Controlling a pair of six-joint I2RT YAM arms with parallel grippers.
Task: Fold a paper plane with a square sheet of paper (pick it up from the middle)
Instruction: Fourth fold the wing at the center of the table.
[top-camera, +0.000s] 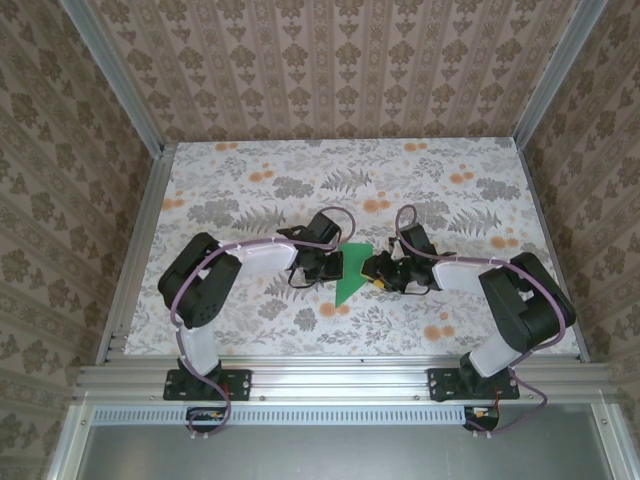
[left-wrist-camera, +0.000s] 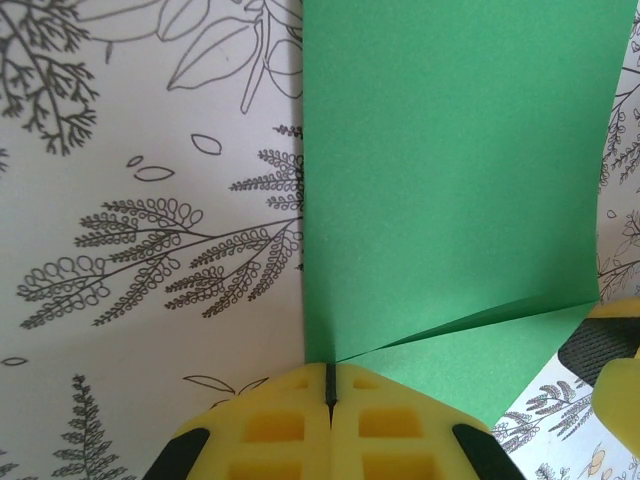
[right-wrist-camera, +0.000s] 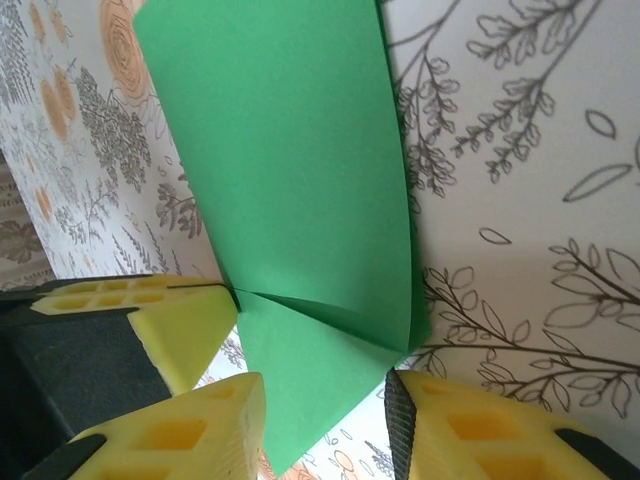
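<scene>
Near tip of the square sheet of paper (top-camera: 350, 275) is noted pointing toward the arm bases, a little left. The long axis runs near-to-far, with the wide edge lying far. The sheet is creased, one flap laid over another, and lies flat mid-table (top-camera: 450, 190) between the two arms.

The left gripper (left-wrist-camera: 328, 390) is pressed together on the sheet's left edge, just where the crease starts — judged to be pinning the fold against sliding.

The right gripper (right-wrist-camera: 320, 405) is partly open and closing, fingers set either side of the near corner — presumably placed to take that flap. Contact cannot be told.
</scene>
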